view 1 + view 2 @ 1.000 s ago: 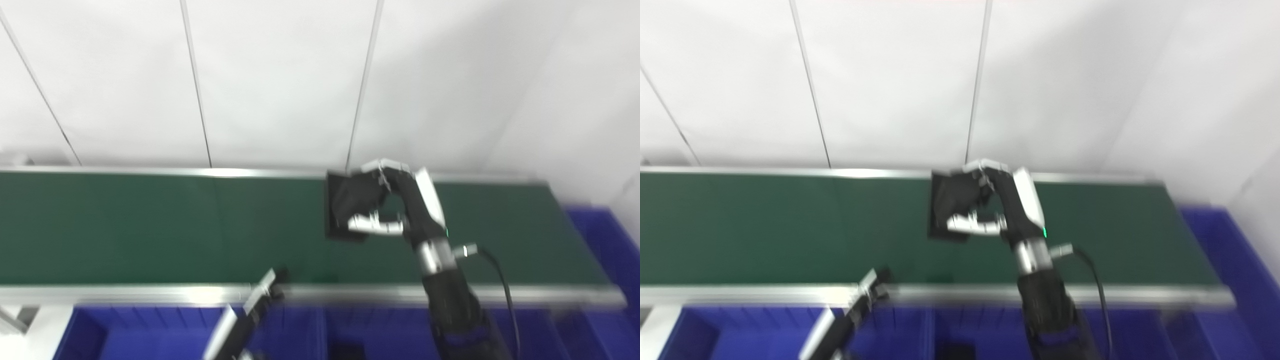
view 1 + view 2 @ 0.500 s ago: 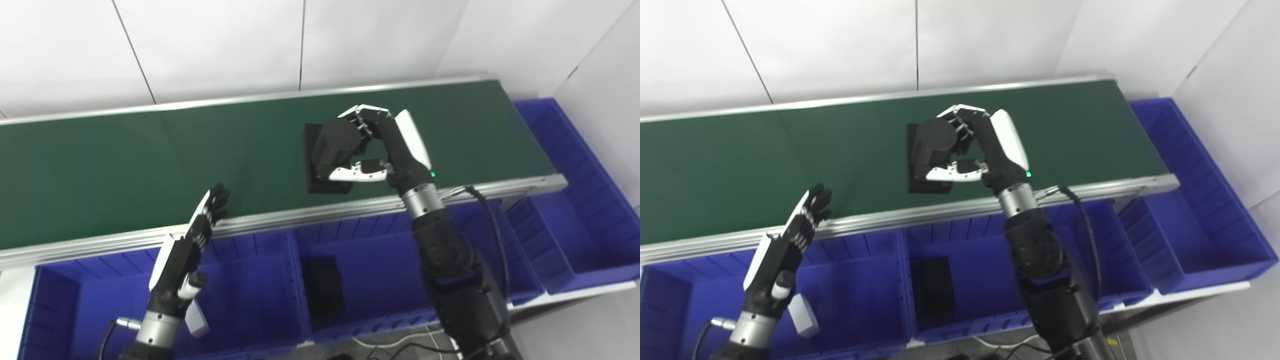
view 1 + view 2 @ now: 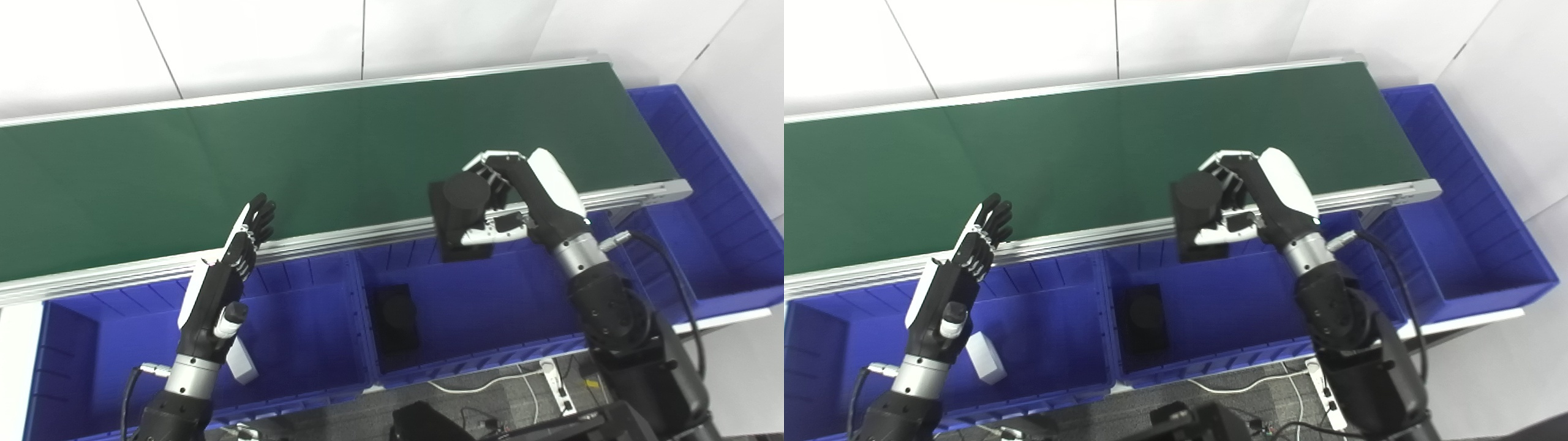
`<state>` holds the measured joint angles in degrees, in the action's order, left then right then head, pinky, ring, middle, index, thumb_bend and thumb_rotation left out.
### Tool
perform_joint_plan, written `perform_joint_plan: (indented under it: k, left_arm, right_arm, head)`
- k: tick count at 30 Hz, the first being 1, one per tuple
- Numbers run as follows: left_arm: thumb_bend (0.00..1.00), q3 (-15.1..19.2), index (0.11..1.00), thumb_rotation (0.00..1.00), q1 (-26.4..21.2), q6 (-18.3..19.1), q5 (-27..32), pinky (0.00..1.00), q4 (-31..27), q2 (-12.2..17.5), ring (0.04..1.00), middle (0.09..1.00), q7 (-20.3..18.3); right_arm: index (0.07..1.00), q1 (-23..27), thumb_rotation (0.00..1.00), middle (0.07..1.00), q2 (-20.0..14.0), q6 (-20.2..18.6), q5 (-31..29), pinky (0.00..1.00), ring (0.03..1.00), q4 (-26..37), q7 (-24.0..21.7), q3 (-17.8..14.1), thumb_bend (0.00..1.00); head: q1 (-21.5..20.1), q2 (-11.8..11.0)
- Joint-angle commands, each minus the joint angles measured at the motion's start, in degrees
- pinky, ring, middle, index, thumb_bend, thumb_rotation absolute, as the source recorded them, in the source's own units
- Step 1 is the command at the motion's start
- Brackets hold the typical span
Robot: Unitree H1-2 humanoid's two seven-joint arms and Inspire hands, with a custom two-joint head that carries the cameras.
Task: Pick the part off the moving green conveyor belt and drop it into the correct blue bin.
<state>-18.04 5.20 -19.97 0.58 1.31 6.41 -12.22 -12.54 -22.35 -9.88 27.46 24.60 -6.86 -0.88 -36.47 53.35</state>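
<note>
My right hand [image 3: 520, 202] is shut on a black part [image 3: 460, 217], a round knob on a flat square base. It holds the part in the air over the near rail of the green conveyor belt [image 3: 184, 165] and the far edge of the middle blue bin [image 3: 490, 306]. A similar black part [image 3: 397, 318] lies at the left of that bin's floor. My left hand [image 3: 223, 278] is open, fingers straight and pointing up, above the left blue bin [image 3: 294, 318], near the belt's front rail.
A small white block [image 3: 985, 366] lies in the left bin, partly behind my left hand. A third blue bin [image 3: 704, 233] stands at the belt's right end. Cables and dark equipment [image 3: 453, 422] lie on the grey floor below the bins.
My right hand has carried the black part off the belt, toward me and to the right, to above the middle bin's far edge. The camera tilted down over the second. The left hand stays open.
</note>
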Motion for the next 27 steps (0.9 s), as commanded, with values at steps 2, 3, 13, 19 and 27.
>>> perform_joint_plan:
  k: [2, 3, 13, 19, 27]
  left_arm:
    - [1.0, 0.1, 0.974, 1.0, -0.6, -1.2, -0.4, 0.94, -1.6, -0.5, 0.965, 0.961, -0.8]
    - [1.0, 0.1, 0.975, 1.0, -0.6, -1.3, -0.3, 0.94, -1.5, -0.4, 0.968, 0.963, -0.9]
    - [1.0, 0.5, 0.976, 1.0, -0.3, -1.5, -0.9, 0.93, -1.7, -0.5, 0.972, 0.97, -1.4]
    - [1.0, 0.4, 0.971, 1.0, -0.2, -1.6, -1.1, 0.93, -1.8, -0.7, 0.969, 0.965, -1.4]
    - [1.0, 0.4, 0.963, 1.0, 0.4, -0.5, -1.8, 0.92, -3.6, -1.2, 0.962, 0.959, -1.2]
  right_arm:
    - [0.512, 0.4, 0.0, 0.43, -2.4, 4.0, 1.0, 0.27, 0.324, 0.0, -0.8, 1.0, 0.53]
    - [0.511, 0.2, 0.0, 0.434, -3.0, 4.2, 1.7, 0.27, 0.326, -0.6, -1.3, 1.9, 0.53]
    - [0.504, -0.1, 0.0, 0.418, -5.7, 7.6, 6.9, 0.27, 0.314, -7.4, -2.7, 8.5, 0.53]
    - [0.49, 1.2, 0.0, 0.419, -6.6, 9.6, 9.9, 0.21, 0.253, -11.5, -2.8, 11.8, 0.53]
    - [0.499, 3.8, 0.0, 0.438, -7.9, 9.6, 14.7, 0.32, 0.372, -15.4, -4.7, 16.7, 0.53]
  head:
    - [0.3, 0.0]
    - [0.5, 0.0]
    - [0.8, -0.2]
    - [1.3, -0.2]
    - [2.2, -0.2]
